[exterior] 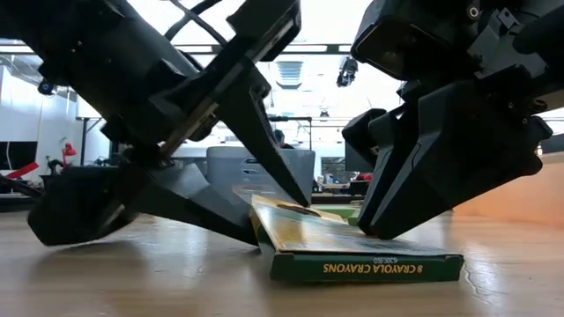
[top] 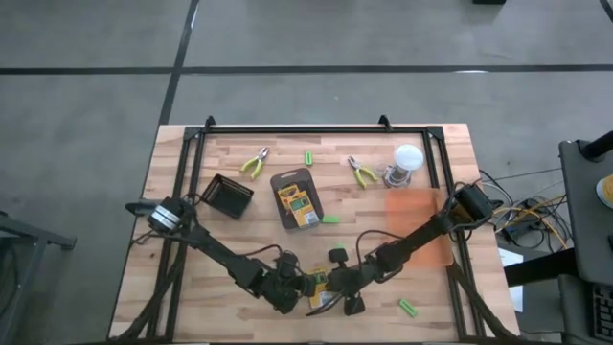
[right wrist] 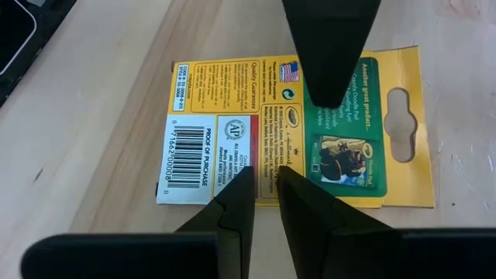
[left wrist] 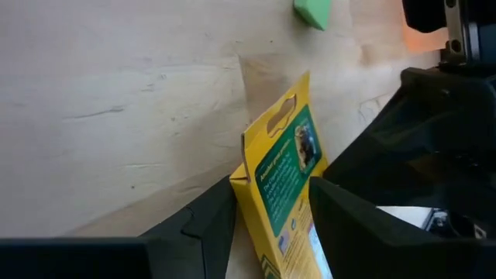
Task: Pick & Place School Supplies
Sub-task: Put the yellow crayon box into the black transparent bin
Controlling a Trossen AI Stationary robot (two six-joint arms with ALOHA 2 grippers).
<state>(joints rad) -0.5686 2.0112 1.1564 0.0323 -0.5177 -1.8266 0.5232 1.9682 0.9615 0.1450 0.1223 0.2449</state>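
Your crayon box [top: 317, 284] lies at the table's [top: 192, 287] six o'clock edge, with bare wood toward nine and a green stick [top: 408, 307] toward three. It is flat printed yellow-and-green card, one end tipped up. Your left gripper [left wrist: 267, 213] is open around that raised end; your right gripper [right wrist: 263, 186] is nearly closed, tips on the box's back

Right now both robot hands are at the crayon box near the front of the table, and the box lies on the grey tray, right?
Not quite. Both grippers, left and right, are at the crayon box near the table's front edge, but it lies on the bare wooden table, as the low view shows. The grey tray sits farther back and holds other crayon boxes.
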